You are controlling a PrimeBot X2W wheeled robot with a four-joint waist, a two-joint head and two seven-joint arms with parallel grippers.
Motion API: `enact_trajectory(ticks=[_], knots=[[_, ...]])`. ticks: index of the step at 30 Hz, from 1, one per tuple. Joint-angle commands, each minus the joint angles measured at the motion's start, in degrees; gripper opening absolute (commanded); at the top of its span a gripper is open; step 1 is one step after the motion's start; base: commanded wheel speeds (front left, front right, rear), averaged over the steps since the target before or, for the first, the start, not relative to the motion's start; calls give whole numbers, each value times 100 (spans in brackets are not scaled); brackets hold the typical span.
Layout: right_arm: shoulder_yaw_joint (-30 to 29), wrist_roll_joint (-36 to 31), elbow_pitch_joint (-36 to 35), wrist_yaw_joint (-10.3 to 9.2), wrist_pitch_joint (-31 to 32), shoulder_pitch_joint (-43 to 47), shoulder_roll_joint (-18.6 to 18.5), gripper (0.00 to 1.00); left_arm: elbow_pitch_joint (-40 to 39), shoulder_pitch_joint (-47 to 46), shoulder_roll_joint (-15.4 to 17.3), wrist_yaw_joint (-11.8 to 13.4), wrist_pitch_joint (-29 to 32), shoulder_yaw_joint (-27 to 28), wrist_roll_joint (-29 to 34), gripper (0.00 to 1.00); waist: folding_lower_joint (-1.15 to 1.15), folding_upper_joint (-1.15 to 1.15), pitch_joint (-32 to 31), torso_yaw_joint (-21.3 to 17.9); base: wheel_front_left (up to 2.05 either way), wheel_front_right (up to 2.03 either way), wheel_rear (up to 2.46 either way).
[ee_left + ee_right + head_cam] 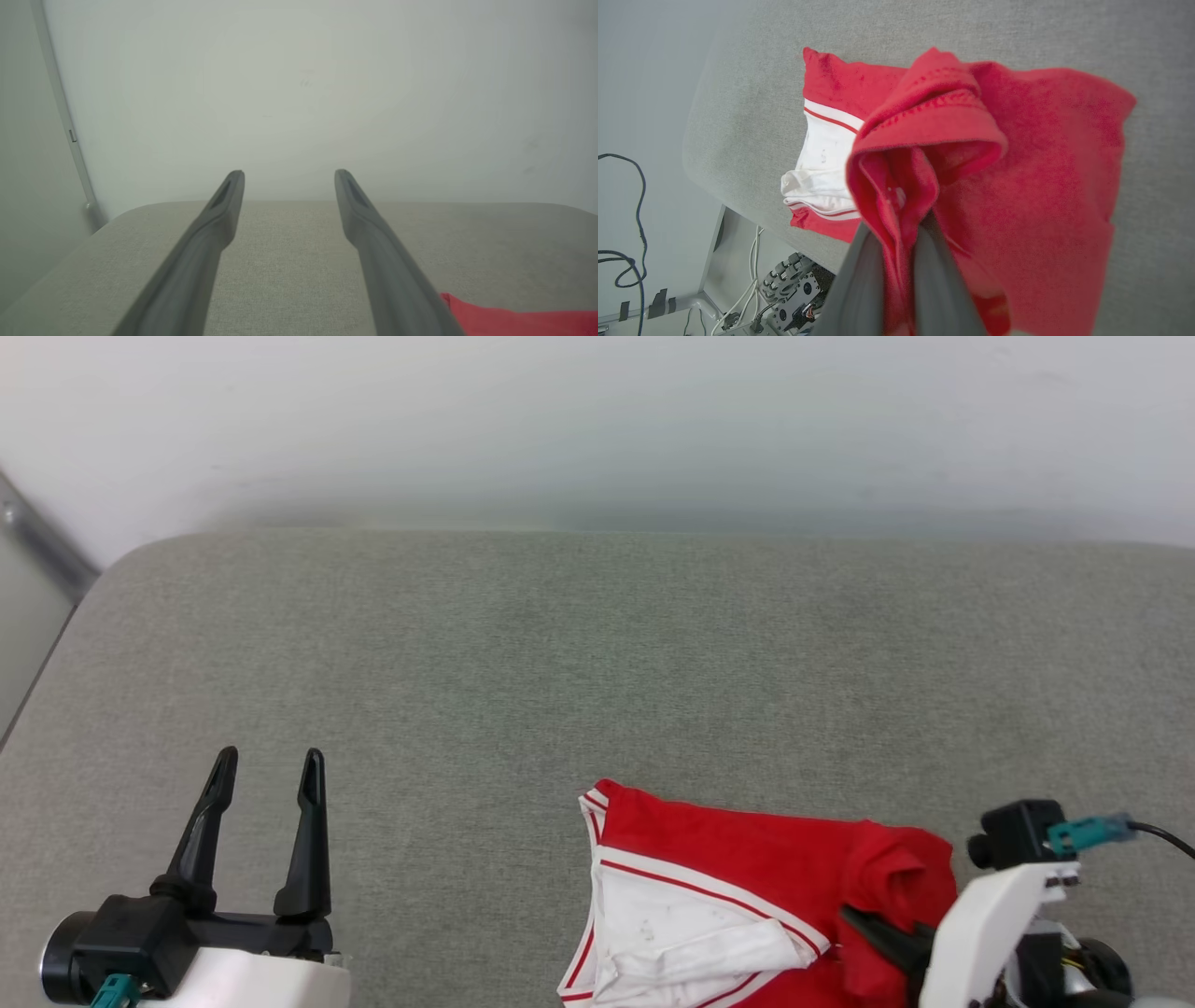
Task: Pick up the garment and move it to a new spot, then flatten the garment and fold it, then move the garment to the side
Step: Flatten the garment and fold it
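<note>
The garment, red with a white, red-trimmed sleeve, lies bunched at the near right edge of the grey table. My right gripper is shut on a raised fold of its red cloth. In the right wrist view the garment wraps over the right gripper, hiding its fingertips, and the white sleeve lies to the left. My left gripper hovers open and holds nothing at the near left, well apart from the garment. Past the left gripper, a red corner of the garment shows low right.
A pale wall rises behind the table's far edge. The table's rounded corner is at far left. Below the near table edge are cables and robot parts. Bare grey cloth covers the middle and far table.
</note>
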Motion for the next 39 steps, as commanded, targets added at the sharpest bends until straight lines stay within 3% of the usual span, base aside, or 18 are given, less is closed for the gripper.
enact_trajectory(ticks=[1,6,13,18,19,20,28,33,39], knots=[[27,48,-32,-2,17,-109,51,0,6,26,-16,-6,-14,1,-10,100,0,0,-14,39,0,0,0],[471,385,166,-1,-6,-295,140,0,-11,9,9,-7,-14,-3,-35,100,0,0,-12,185,0,0,0],[1073,865,848,-1,-596,-711,141,0,-1,-76,23,-7,-13,-34,-44,100,0,0,52,379,0,0,0],[1451,727,1405,-1,-944,-1024,137,0,16,-99,2,-7,-14,-64,-43,100,0,0,108,480,0,0,0],[1542,669,1475,-1,-1029,-1103,138,34,21,-103,-4,-7,-14,-70,-43,100,0,0,120,495,0,0,0],[1656,681,1543,-1,-1088,-1163,146,100,25,-104,-6,-7,-14,-77,-41,100,0,0,127,509,0,0,0],[2355,1040,1393,-1,-1291,-1445,137,100,76,-47,-11,-8,-14,-22,-21,100,0,0,57,427,0,0,0],[2192,733,1166,-1,-1394,-1712,96,100,57,-13,6,-7,-13,-23,-8,100,0,0,-47,221,0,0,0],[2075,-439,1004,-1,-2268,-2173,-773,100,12,-57,2,-7,-13,-90,-4,100,0,0,-78,-42,0,0,0]])
